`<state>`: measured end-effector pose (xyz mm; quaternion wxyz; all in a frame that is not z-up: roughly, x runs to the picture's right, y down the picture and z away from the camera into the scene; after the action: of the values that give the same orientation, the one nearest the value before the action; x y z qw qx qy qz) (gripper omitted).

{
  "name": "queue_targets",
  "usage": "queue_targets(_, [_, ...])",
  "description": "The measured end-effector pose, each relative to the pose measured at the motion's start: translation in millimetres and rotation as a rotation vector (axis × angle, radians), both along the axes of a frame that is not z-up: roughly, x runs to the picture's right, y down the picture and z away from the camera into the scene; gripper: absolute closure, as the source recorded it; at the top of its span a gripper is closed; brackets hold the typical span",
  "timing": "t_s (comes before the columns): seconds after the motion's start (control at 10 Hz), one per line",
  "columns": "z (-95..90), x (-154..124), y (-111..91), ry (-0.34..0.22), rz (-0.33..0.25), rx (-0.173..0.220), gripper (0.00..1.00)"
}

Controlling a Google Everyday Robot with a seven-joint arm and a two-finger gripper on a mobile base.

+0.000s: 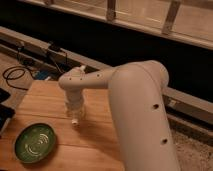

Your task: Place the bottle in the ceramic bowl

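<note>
We see the robot's big cream arm (142, 105) reach in from the right and bend down over the wooden counter (45, 102). Its end effector (76, 114) points straight down above the middle of the counter. It is pinching the bottle (75, 120), as far as we can make out. The small whitish body is caught in the grip, and the round pale cap end pokes out below, just over the wood. We cannot tell whether that end touches the surface or hangs a little clear of it.

The ceramic bowl (35, 143) sits on the counter's near left part, nearer to us and to the left of the end effector, well apart from the bottle. It is round, shallow and glossy green, with pale ring marks inside, and nothing lies in it.

Beyond the counter's far edge, a loop of black cable (15, 75) lies on the floor at the left. A pale ledge (30, 42) runs behind it, with a dark wall above — and glass panels (140, 12) in metal posts across the top.
</note>
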<state>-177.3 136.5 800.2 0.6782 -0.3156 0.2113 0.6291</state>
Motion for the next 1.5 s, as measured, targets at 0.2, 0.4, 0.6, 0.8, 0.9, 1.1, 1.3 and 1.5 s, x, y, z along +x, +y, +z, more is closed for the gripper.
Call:
queue_targets(0.2, [-36.1, -19.1, -10.6, -0.02, -0.013, 0.076, 1.0])
queue_targets(0.4, [-61.8, -37.5, 0.7, -0.025, -0.049, 0.099, 1.0])
queue_targets(0.6, [-85.0, -55.4, 34.9, -0.023, -0.068, 0.098, 1.0])
queue_targets(0.8, [-97.0, -63.8, 67.4, -0.019, -0.058, 0.089, 1.0])
queue_targets(0.9, [-101.4, -68.2, 80.5, -0.021, -0.056, 0.084, 1.0])
queue_targets(1.1, [-103.0, -67.8, 85.7, -0.017, -0.056, 0.077, 1.0])
queue_targets(1.3, [-102.3, -72.1, 90.1, -0.028, -0.062, 0.074, 1.0])
queue_targets(1.5, [-104.0, -81.9, 109.6, -0.047, -0.106, 0.055, 1.0])
